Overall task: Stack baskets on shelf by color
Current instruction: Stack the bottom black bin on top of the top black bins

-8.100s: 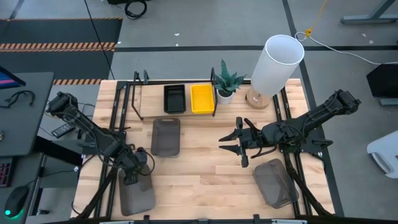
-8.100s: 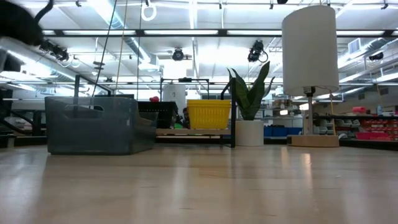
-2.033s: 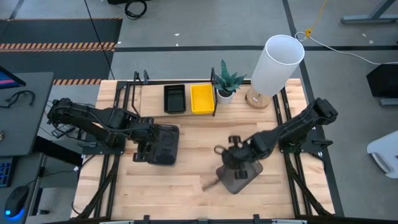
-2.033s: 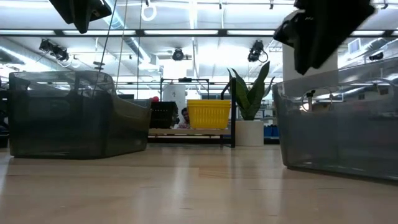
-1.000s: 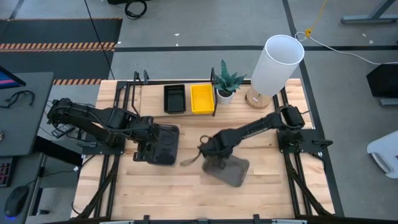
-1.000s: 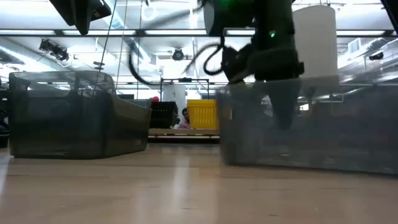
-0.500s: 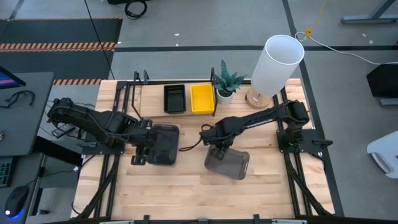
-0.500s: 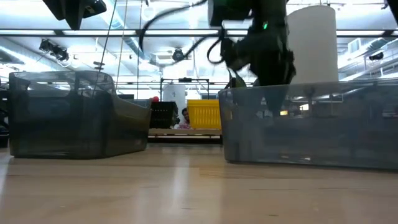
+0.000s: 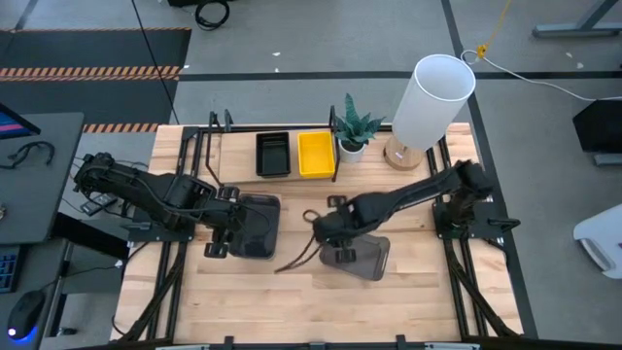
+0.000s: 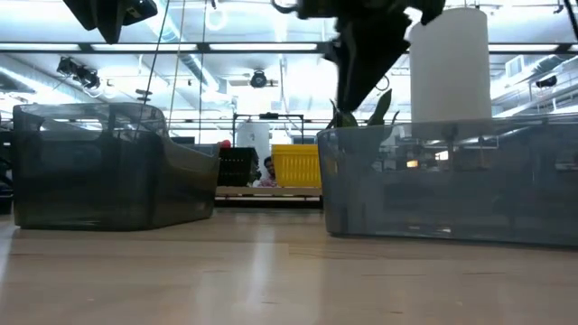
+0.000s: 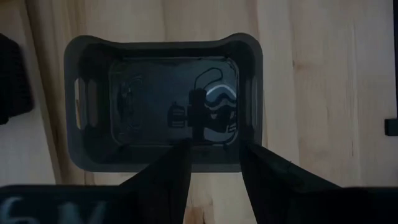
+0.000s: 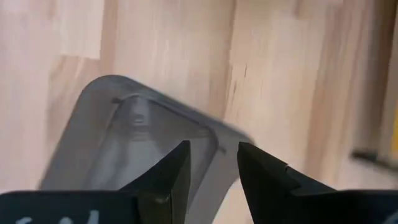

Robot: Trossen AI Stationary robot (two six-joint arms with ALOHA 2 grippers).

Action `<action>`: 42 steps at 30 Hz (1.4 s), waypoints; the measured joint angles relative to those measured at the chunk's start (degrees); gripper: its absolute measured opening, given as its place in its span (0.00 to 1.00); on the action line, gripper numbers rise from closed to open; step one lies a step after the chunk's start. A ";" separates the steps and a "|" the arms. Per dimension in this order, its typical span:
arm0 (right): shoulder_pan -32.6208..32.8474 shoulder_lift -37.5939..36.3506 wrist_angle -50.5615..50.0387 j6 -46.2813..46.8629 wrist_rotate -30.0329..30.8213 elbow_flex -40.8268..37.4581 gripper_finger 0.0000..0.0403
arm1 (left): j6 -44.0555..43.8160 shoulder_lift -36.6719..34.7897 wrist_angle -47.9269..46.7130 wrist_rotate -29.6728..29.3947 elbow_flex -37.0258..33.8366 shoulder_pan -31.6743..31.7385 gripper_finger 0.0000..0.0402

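A dark grey basket (image 9: 255,226) stands on the tabletop at the left; it also shows in the low view (image 10: 99,171) and the left wrist view (image 11: 161,99). My left gripper (image 11: 214,158) hovers open above its near-left end (image 9: 216,238), touching nothing. A second dark grey basket (image 9: 358,258) rests flat on its bottom at mid-table (image 10: 442,185). My right gripper (image 12: 211,165) is open and empty above this basket's left end (image 9: 338,239). A black basket (image 9: 273,154) and a yellow basket (image 9: 316,154) sit on the shelf (image 9: 236,156) at the back.
A potted plant (image 9: 355,131) and a lamp with a tall white shade (image 9: 432,97) stand at the back right beside the shelf. A dark cable (image 9: 292,258) dangles from my right arm over the table. Bare wood lies along the near edge (image 9: 292,306).
My right gripper has brought the second grey basket a little toward the table's left and set it flat on the wood. It has then let go and risen clear above the basket's rim. The basket stays where it was put.
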 joint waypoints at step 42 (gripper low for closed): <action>-4.02 18.22 -16.53 -7.22 -2.28 19.45 0.02 | -2.45 -0.02 -0.05 0.00 0.00 -2.03 0.35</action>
